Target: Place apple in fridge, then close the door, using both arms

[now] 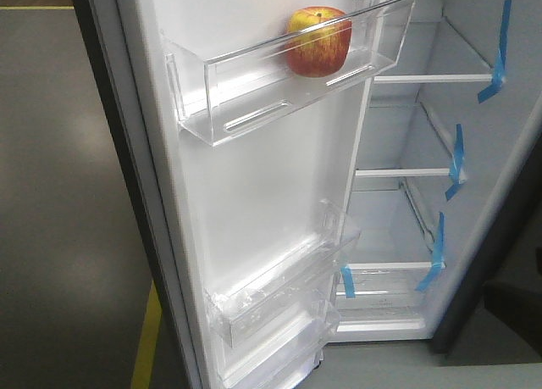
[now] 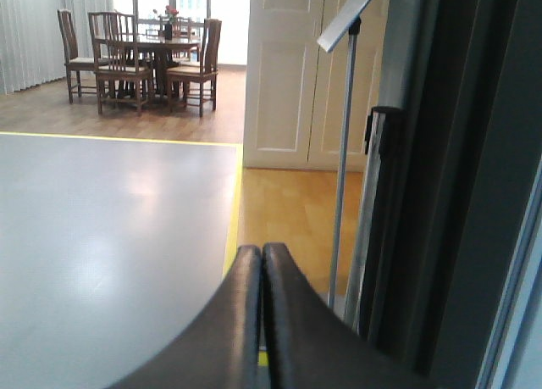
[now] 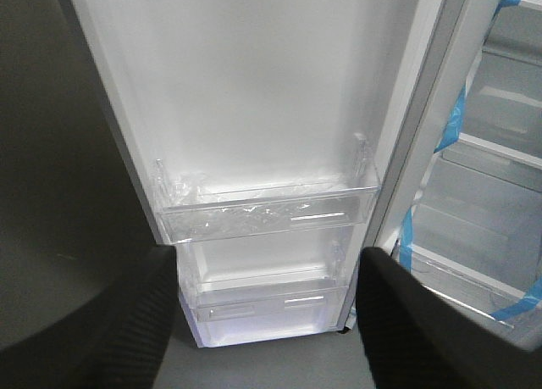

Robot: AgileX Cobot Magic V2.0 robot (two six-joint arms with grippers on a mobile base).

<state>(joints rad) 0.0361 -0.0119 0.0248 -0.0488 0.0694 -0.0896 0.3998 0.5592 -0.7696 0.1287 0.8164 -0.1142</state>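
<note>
One apple [image 1: 318,40] in topmost of three clear door bins [image 1: 254,109], three fridge shelves [image 1: 432,78], left gripper [image 2: 262,252] closed, right gripper [image 3: 268,266] wide

The red-and-yellow apple [image 1: 318,41] stands upright, stem up, in the top clear bin [image 1: 254,101] of the door [image 1: 254,211]. The door is swung wide open, its white liner showing. Its two lower bins [image 3: 267,211] lie straight ahead of the spread right fingers [image 3: 127,321], the apple's bin higher up. A dark grey side [image 2: 474,194], probably the door's, rises to the right of the pressed-together left fingers [image 2: 229,321]. The fridge [image 1: 500,152] shows white shelves [image 1: 432,78] edged with blue tape.
</note>
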